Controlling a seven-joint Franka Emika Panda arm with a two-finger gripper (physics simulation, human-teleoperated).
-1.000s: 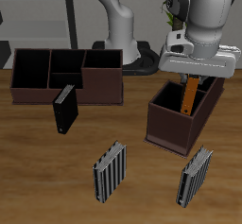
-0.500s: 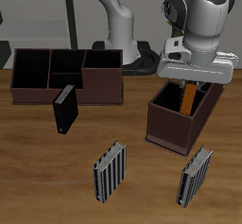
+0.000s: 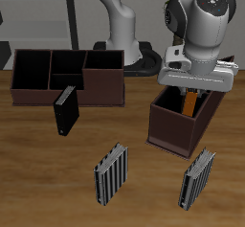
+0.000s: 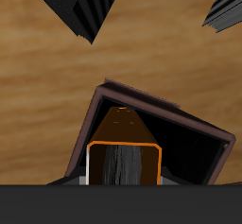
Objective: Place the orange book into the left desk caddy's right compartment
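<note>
While orange book [image 4: 123, 150] stands in right compartment [image 4: 194, 150] (upright), jaws' state unclear.

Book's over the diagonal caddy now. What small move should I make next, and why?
Probably lower a little more, then open the fingers. The orange book stands upright with its lower end inside the left desk caddy, in the right compartment, under the gripper. The wrist view shows it inside the walls, but neither view shows whether its bottom edge touches the floor.

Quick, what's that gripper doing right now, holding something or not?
Gripper: its fingers are hidden, so open or closed cannot be told. The orange book stands in the left desk caddy right under it.
</note>
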